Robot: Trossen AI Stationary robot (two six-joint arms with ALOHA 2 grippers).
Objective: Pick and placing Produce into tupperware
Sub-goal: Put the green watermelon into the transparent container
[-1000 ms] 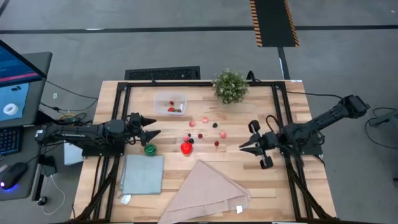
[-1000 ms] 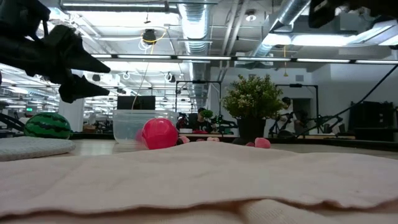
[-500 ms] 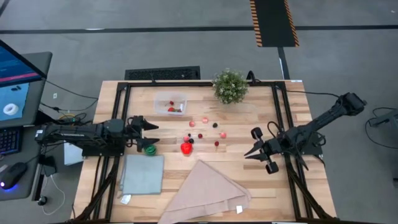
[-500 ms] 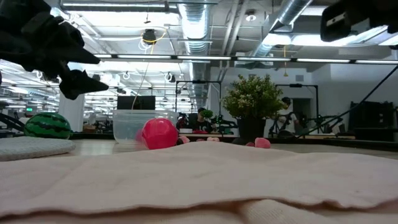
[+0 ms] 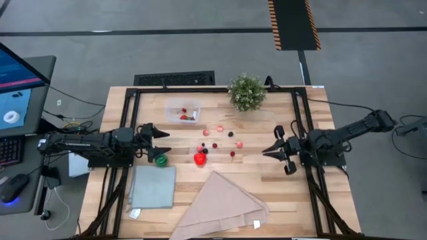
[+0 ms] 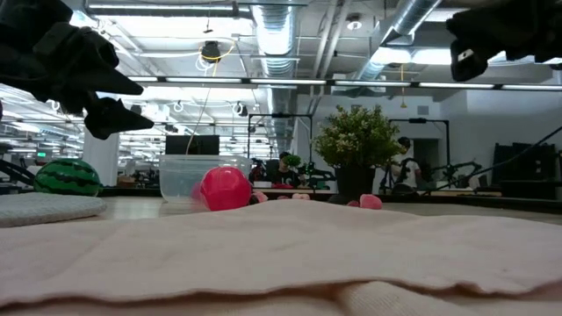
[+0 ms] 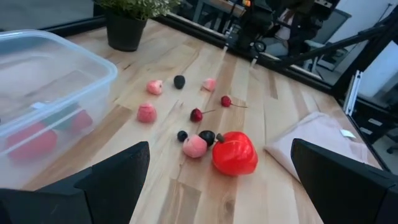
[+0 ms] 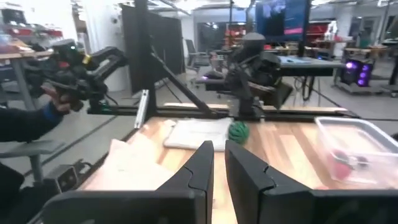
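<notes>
Produce (image 5: 200, 158) scattered btwn pincers; left pincer (image 5: 162, 144) spread wide above green ball (image 5: 161, 159); right pincer (image 5: 267, 153) nearly closed, empty.

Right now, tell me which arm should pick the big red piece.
Left, probably. The left gripper hovers open close beside the large red piece, which shows in its wrist view. The right gripper, fingers near shut, sits farther off.

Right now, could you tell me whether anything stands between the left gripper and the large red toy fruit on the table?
Nothing visible does. The left gripper is open and held above the table, and the wood between it and the large red fruit is bare. The round green toy lies to the side of that path, by the grey-blue cloth.
</notes>
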